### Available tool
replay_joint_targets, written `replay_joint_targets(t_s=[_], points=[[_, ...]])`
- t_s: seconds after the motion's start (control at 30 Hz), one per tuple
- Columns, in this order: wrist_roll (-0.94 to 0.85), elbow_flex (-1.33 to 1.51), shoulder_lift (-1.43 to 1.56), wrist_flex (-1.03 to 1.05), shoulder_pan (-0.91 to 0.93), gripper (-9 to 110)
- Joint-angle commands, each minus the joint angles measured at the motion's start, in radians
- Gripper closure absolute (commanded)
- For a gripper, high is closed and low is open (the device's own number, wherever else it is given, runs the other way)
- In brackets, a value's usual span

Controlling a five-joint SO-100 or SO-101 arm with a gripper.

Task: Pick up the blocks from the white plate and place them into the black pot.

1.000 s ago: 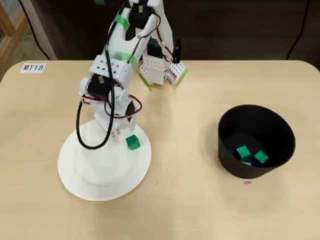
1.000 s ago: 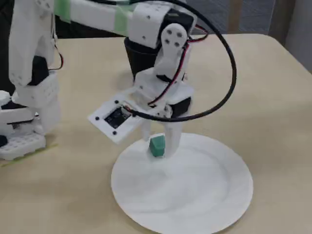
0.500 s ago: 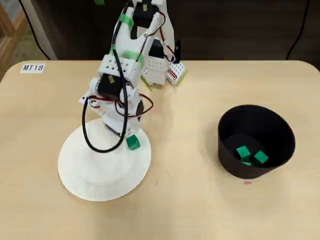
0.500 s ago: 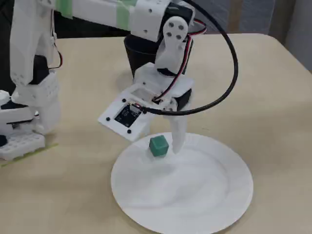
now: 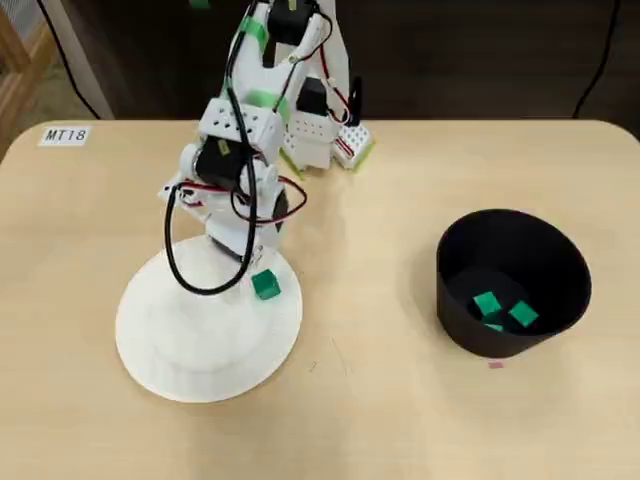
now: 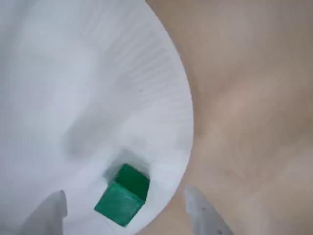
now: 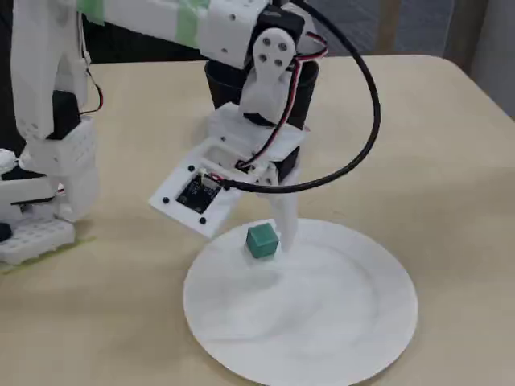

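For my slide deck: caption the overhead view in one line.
Open gripper poised over the last green block near the white plate's rim, others already in the black pot.

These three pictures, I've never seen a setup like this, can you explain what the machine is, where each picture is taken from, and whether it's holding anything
It is a small white robot arm bolted at the edge of a wooden table. One camera looks straight down, one stands beside the table, and one rides on the arm's wrist.

On the table lie a white plate and a black pot. One green block sits near the plate's rim. At least two more green blocks lie inside the pot.

The end effector is open and holds nothing. In the wrist view its two fingertips stand on either side of the block on the plate, without touching it.
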Motion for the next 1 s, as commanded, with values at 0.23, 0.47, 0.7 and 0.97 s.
replay_joint_targets(t_s=[0.23, 0.47, 0.7, 0.97], points=[[-0.026, 0.017, -0.055, -0.005, -0.060, 68], [-0.025, -0.089, -0.158, -0.017, -0.054, 90], [-0.051, -0.222, -0.178, -0.009, -0.018, 74], [-0.147, -0.222, -0.158, -0.003, -0.025, 71]])
